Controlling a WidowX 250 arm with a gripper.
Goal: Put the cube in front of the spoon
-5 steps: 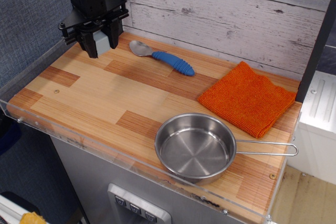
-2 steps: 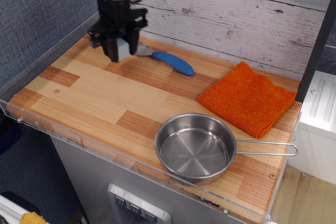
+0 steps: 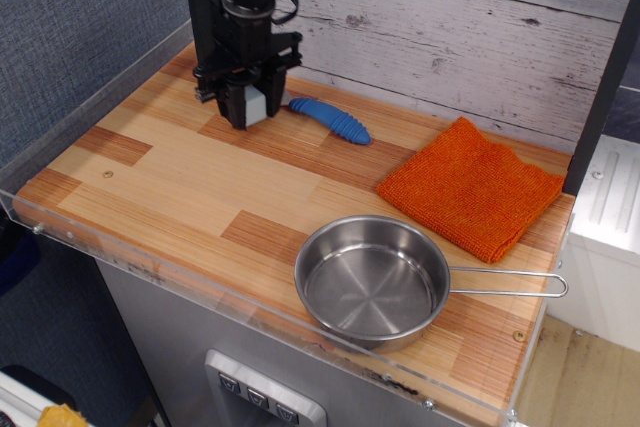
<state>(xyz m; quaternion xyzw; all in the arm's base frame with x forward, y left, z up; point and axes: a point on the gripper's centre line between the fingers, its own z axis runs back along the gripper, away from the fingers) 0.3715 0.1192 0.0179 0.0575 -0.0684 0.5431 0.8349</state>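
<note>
So the big striped wooden tabletop hasn't changed at all, and neither has the folded orange knitted cloth on the right or the round steel pan with the long wire handle near the front edge. All the action is at the back left.

The black robot gripper has slid right over the last second and dropped lower. A second ago it was hanging up near the back-left corner, well clear of everything. Now it sits close above the wood, right over where the spoon's bowl is, so the silver bowl is hidden behind it and only the thick ribbed blue plastic handle of the spoon pokes out to the right.

The fingers are clamped on the small pale grey-blue cube, which shows between them at the bottom of the gripper. Can't really tell if the cube is touching the table yet or hovering just off it.

For the task, that looks like the carry is basically done and it's into the placing part. The catch is the spot: from this angle the cube seems to be almost on top of the spoon's bowl end rather than clearly in front, so it probably wants to come toward the front edge a bit before letting go.
</note>
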